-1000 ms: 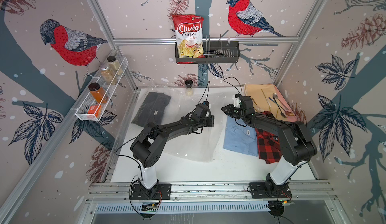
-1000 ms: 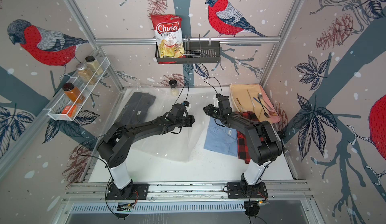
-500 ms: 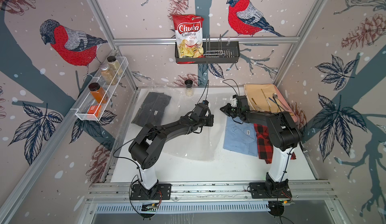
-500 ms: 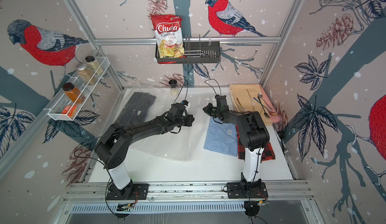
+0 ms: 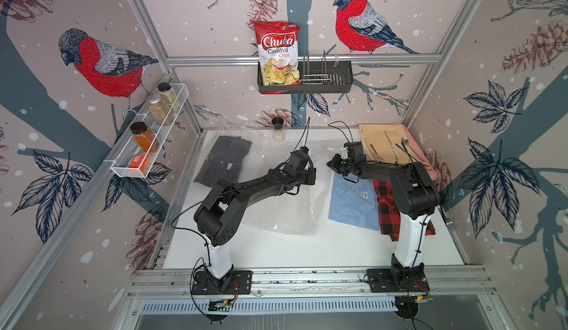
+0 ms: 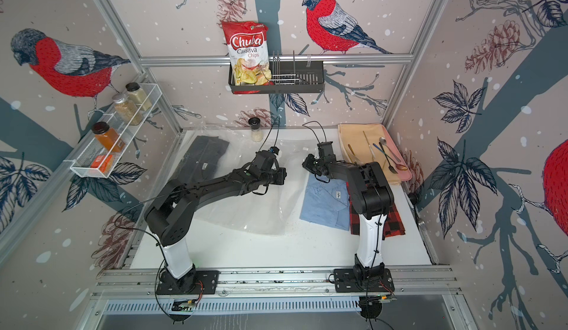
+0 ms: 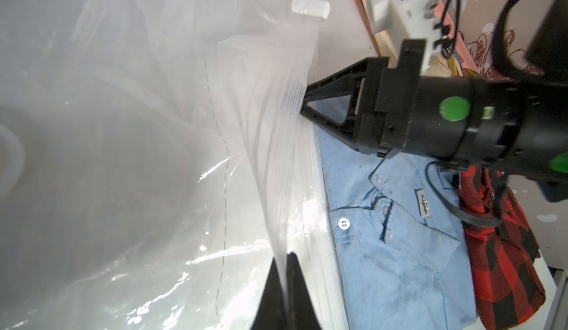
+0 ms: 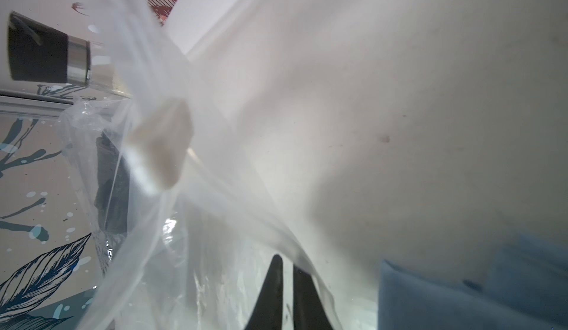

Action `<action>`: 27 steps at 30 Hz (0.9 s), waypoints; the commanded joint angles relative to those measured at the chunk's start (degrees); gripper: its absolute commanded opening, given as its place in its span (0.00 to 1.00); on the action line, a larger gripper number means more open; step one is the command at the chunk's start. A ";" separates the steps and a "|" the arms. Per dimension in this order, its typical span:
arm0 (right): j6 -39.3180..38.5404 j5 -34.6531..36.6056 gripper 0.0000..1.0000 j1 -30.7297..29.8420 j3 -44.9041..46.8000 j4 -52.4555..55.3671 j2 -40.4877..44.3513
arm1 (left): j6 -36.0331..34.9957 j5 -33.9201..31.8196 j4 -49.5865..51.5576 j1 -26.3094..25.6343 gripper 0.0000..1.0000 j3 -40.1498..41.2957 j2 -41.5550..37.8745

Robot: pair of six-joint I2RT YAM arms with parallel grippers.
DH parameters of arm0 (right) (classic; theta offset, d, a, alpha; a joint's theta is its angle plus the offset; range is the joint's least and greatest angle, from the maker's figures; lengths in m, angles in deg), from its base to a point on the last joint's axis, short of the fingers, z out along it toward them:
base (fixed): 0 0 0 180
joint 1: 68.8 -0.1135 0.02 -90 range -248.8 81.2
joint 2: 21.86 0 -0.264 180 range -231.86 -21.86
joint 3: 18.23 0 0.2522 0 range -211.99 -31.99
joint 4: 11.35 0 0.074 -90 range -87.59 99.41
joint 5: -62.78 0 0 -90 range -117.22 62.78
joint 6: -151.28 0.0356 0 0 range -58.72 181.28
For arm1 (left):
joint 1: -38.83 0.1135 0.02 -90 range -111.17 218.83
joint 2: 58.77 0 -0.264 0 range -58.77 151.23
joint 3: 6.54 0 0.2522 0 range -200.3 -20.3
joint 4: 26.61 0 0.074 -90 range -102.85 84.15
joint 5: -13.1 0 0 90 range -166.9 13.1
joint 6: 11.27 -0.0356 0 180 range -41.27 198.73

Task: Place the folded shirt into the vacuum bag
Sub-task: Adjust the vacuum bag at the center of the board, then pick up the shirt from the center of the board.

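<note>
Stage of the task: bag mouth being opened, no shirt loaded yet as far as can be judged.

Nearest, the white counter [image 5: 307, 251] carries nothing but the arm bases. Beyond that bare strip the vacuum bag [image 5: 276, 214] lies flat across the middle of the counter, with its open edge turned to the right. Just right of that edge lies the folded blue shirt [image 5: 353, 202], wholly outside the bag. A red plaid shirt [image 5: 388, 214] lies touching the blue one's right side, partly under the right arm.

At mid-depth, both arms meet over the bag's right edge. The left gripper [image 7: 284, 256] is clamped on the film, which runs up between its closed jaws. The right gripper [image 7: 304, 105] has its tips brought together at the ribbed zip strip. It appears to pinch that strip, though the wrist view is too blurred to be sure. The film hangs in loose folds between the two grips, though it seems the mouth is being lifted apart.

At the far left a dark shirt [image 5: 227, 162] lies folded; whether it sits inside the bag or only beneath the film cannot be told.

Remaining, as judged: widen the mouth, free one gripper, and slide the blue shirt in.
</note>
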 commanded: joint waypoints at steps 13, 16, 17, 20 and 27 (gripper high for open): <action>-9.49 14.51 0.32 -0.28 5.21 12.30 12.02 | -2.67 -2.59 2.53 -1.26 0.00 -6.83 7.36; -10.72 17.74 0.37 -0.86 3.68 14.60 10.39 | -2.85 -2.79 2.73 -1.26 0.00 -7.21 7.74; -11.08 18.91 0.40 -1.33 3.00 15.51 9.79 | -2.93 -2.84 2.69 -1.26 0.00 -7.26 7.74; -12.14 22.76 0.45 -2.81 0.35 18.10 7.34 | -3.18 -3.13 2.91 -1.26 0.00 -7.58 8.08; -13.13 29.55 0.51 -5.68 -5.51 23.22 2.76 | -3.37 -3.10 3.16 -1.26 0.00 -7.96 8.61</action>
